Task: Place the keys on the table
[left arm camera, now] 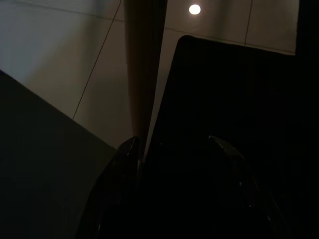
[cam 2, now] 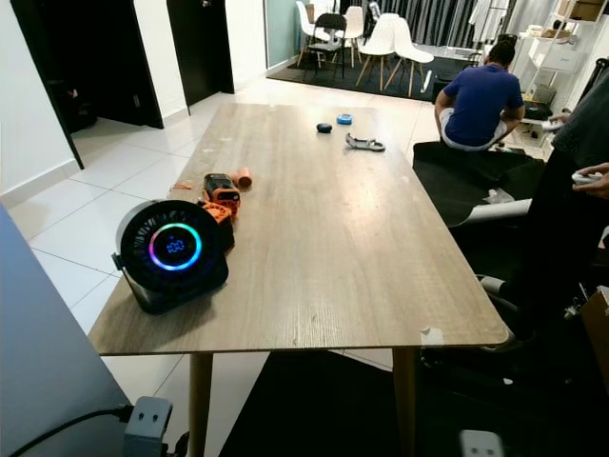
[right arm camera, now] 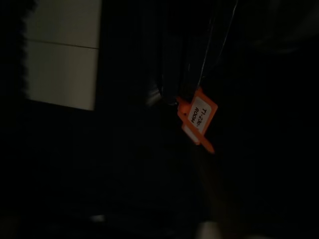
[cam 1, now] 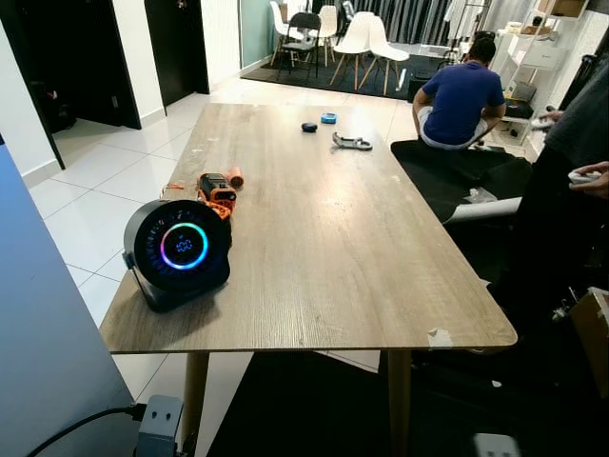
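An orange key tag (right arm camera: pixel 197 117) with a white label hangs from thin rings in the very dark right wrist view. My right gripper (right arm camera: pixel 185 93) is shut on the keys above it, low in the shade. The wooden table (cam 1: pixel 333 238) stretches ahead of me, and its near edge is close. My left gripper (left arm camera: pixel 174 144) hangs idle beside a pale table leg (left arm camera: pixel 142 74) over the tiled floor, its two fingers apart and holding nothing.
A round black fan (cam 1: pixel 179 249) with a glowing ring stands on the table's near left corner, with orange and black tools (cam 1: pixel 217 193) behind it. Small objects (cam 1: pixel 351 142) lie at the far end. One person (cam 1: pixel 462 100) sits on the floor beyond; another person (cam 1: pixel 571 181) stands at the right.
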Tool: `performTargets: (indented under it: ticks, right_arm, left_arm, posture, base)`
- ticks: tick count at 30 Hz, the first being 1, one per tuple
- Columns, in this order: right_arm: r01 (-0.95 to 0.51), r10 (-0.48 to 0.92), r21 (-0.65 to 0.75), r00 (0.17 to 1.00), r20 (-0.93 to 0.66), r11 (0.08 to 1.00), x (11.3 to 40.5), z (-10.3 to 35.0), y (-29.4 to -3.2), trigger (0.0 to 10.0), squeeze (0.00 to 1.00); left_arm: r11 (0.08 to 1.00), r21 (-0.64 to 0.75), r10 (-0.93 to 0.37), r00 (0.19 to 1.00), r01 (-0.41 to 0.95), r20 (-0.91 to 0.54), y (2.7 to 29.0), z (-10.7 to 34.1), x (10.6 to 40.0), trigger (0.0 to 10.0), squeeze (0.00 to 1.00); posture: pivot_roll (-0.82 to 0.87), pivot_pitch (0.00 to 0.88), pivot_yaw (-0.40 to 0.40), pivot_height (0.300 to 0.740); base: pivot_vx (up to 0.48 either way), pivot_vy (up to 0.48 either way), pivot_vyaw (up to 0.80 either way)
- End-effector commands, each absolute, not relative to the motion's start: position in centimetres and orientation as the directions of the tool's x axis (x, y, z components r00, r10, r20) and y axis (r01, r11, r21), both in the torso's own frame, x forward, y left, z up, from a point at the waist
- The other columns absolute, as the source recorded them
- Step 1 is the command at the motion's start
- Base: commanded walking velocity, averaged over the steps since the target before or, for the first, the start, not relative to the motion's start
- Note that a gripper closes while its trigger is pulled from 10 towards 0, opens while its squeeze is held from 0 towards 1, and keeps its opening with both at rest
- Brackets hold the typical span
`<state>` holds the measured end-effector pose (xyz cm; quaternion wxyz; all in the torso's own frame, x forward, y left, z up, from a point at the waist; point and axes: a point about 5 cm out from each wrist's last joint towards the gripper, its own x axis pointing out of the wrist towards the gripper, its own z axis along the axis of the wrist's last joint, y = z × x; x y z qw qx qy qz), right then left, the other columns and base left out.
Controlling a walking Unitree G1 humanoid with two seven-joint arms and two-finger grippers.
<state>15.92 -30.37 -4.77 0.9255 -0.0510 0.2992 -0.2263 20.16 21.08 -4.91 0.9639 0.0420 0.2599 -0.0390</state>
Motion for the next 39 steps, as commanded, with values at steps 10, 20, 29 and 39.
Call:
performTargets:
  ticks: [10, 20, 29, 39]
  right_arm:
    - [0.582, -0.592, -0.112, 0.799, -0.104, 0.805, 20.7, 3.3, -35.7, 10.0, 0.0]
    - [0.412, -0.412, 0.063, 0.864, 0.288, 0.909, 27.5, 12.5, -34.1, 10.0, 0.0]
    - [0.214, -0.241, 0.111, 0.888, 0.392, 0.97, 31.6, 16.8, -30.4, 10.0, 0.0]
    - [-0.074, 0.07, 0.009, 0.972, 0.225, 0.997, 36.3, 16.6, -22.9, 10.0, 0.0]
  left_arm:
    - [0.993, 0.058, -0.062, 0.87, 0.104, -0.489, 21.1, -4.8, 20.0, 10.0, 0.0]
    - [0.993, 0.054, -0.07, 0.891, 0.105, -0.448, 21.1, -4.3, 20.4, 10.0, 0.0]
    - [0.994, 0.053, -0.06, 0.897, 0.093, -0.438, 21.3, -4.2, 20.4, 10.0, 0.0]
    - [0.991, 0.052, -0.088, 0.905, 0.12, -0.417, 21.0, -3.8, 21.0, 10.0, 0.0]
  posture:
    - [0.09, 0.053, -0.049, 0.74]
    - [0.09, 0.061, -0.043, 0.74]
    - [0.1, 0.063, -0.051, 0.74]
    - [0.09, 0.059, -0.05, 0.74]
  base:
    - [0.0, 0.0, 0.0]
    - [0.0, 0.0, 0.0]
    - [0.0, 0.0, 0.0]
    - [0.0, 0.0, 0.0]
